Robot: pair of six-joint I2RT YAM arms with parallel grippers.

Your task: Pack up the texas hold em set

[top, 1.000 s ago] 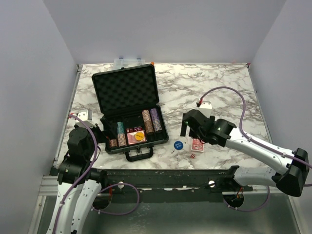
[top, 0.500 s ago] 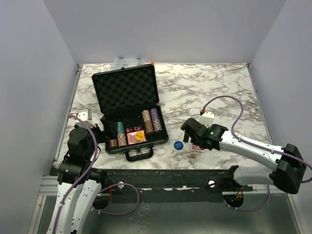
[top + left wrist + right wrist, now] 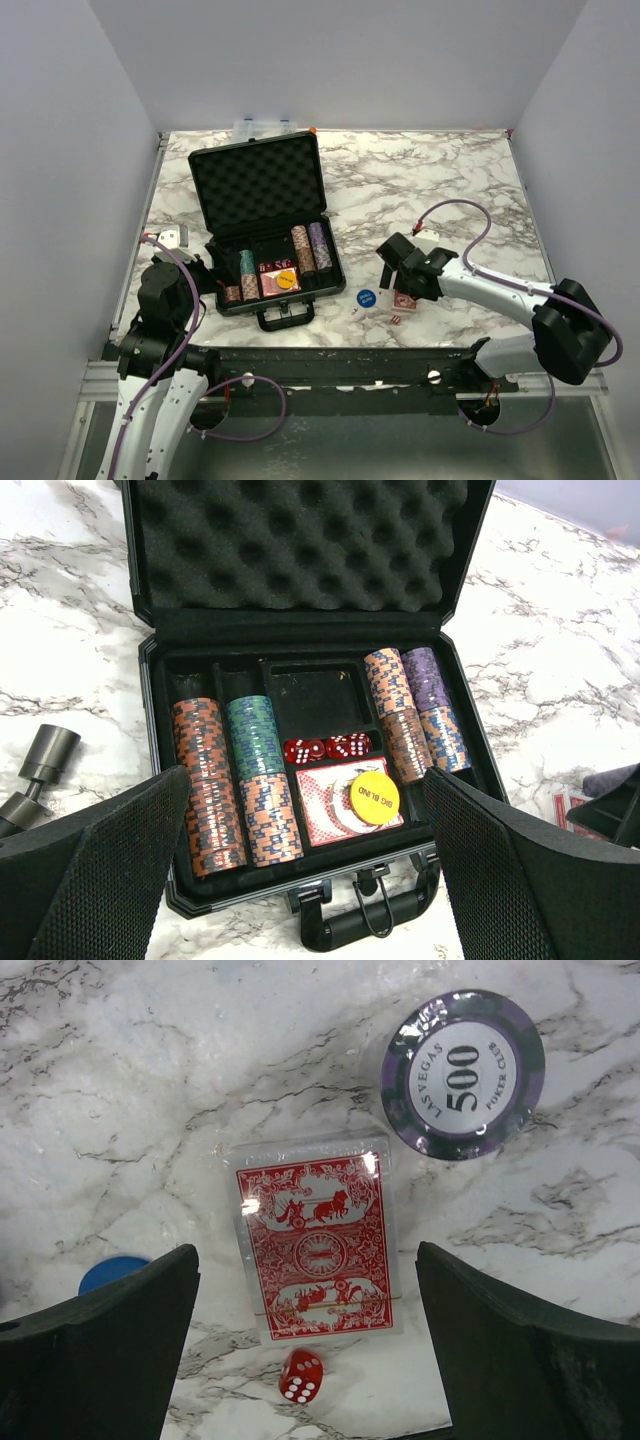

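The black briefcase (image 3: 262, 190) lies open on the marble table, foam lid up. In the left wrist view (image 3: 300, 685) it holds chip stacks (image 3: 238, 780), red dice (image 3: 325, 748), a red-backed deck (image 3: 325, 805) and a yellow button (image 3: 375, 796). My left gripper (image 3: 300, 880) is open above the table at its left side. My right gripper (image 3: 310, 1360) is open low over a loose red-backed deck (image 3: 316, 1248), a finger on each side. A red die (image 3: 301, 1377) lies by the deck, a purple 500 chip (image 3: 462, 1072) beyond it, the blue button (image 3: 108, 1272) to the left.
A clear plastic box (image 3: 266, 127) sits behind the briefcase lid at the table's back edge. A dark cylindrical tool (image 3: 40, 765) lies left of the case. The blue button (image 3: 366, 297) and the die (image 3: 396, 320) lie near the table's front edge.
My right arm has swung down and toward the front, bringing the gripper over the loose deck. The left arm and the briefcase have not moved.
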